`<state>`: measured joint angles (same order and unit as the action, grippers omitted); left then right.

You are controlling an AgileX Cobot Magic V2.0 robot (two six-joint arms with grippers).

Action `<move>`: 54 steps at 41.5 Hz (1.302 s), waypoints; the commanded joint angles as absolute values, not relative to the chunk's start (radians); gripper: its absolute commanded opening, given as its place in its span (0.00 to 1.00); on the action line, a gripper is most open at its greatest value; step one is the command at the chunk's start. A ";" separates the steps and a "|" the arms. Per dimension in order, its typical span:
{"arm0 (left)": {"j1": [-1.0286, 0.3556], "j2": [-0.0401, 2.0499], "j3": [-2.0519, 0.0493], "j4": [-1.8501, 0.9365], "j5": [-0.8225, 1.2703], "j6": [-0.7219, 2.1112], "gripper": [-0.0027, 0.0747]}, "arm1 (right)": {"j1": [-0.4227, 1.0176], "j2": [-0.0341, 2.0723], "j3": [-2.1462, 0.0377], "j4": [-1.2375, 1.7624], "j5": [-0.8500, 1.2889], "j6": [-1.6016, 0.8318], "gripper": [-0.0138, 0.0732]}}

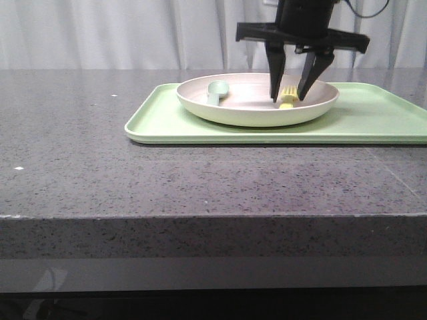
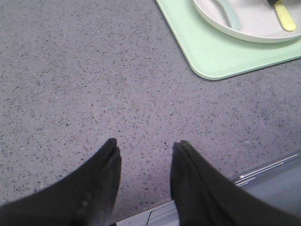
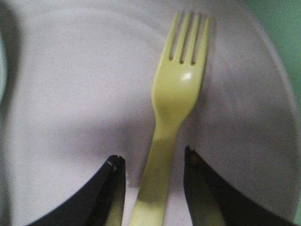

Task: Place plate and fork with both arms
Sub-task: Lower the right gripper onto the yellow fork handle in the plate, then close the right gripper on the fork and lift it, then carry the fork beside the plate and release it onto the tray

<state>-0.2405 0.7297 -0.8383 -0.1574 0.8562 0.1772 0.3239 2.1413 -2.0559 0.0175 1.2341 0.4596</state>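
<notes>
The pinkish-cream plate [image 1: 250, 110] sits on the light green tray [image 1: 373, 120]. The pale yellow fork [image 1: 288, 97] lies in the plate's right half. My right gripper [image 1: 291, 93] stands over it, open, its fingers either side of the fork's handle with a gap on both sides. In the right wrist view the fork [image 3: 176, 99] lies on the plate [image 3: 70, 94] between the open fingers of that gripper [image 3: 153, 162]. My left gripper [image 2: 146, 146] is open and empty over bare countertop, well away from the tray; plate [image 2: 254, 28] and fork [image 2: 285, 17] show far off there.
A pale blue-green spoon [image 1: 216, 91] lies in the plate's left half. The tray [image 2: 211, 52] lies on a dark speckled countertop [image 1: 133, 180]. The counter's front edge runs near my left gripper. White curtains hang behind.
</notes>
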 commanded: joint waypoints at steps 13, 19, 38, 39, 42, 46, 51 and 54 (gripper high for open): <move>-0.237 0.726 -0.865 -0.170 0.795 0.166 0.37 | 0.315 2.091 -2.090 0.025 1.214 0.458 0.37; -0.237 0.726 -0.865 -0.170 0.795 0.166 0.37 | 0.315 2.091 -2.090 0.025 1.220 0.458 0.26; -0.237 0.726 -0.865 -0.170 0.795 0.166 0.37 | 0.311 2.032 -2.092 0.000 1.265 0.456 0.25; -0.237 0.726 -0.865 -0.170 0.795 0.166 0.37 | 0.308 2.025 -2.092 -0.014 1.271 0.456 0.25; -0.237 0.726 -0.865 -0.170 0.795 0.166 0.37 | 0.298 1.996 -2.092 -0.042 1.305 0.450 0.25; -0.237 0.726 -0.865 -0.170 0.795 0.166 0.37 | 0.270 1.966 -2.090 -0.060 1.343 0.428 0.25; -0.237 0.726 -0.865 -0.170 0.795 0.166 0.37 | 0.222 1.931 -2.086 -0.050 1.343 0.393 0.25; -0.237 0.726 -0.865 -0.170 0.795 0.166 0.37 | 0.193 1.923 -2.086 -0.047 1.343 0.370 0.25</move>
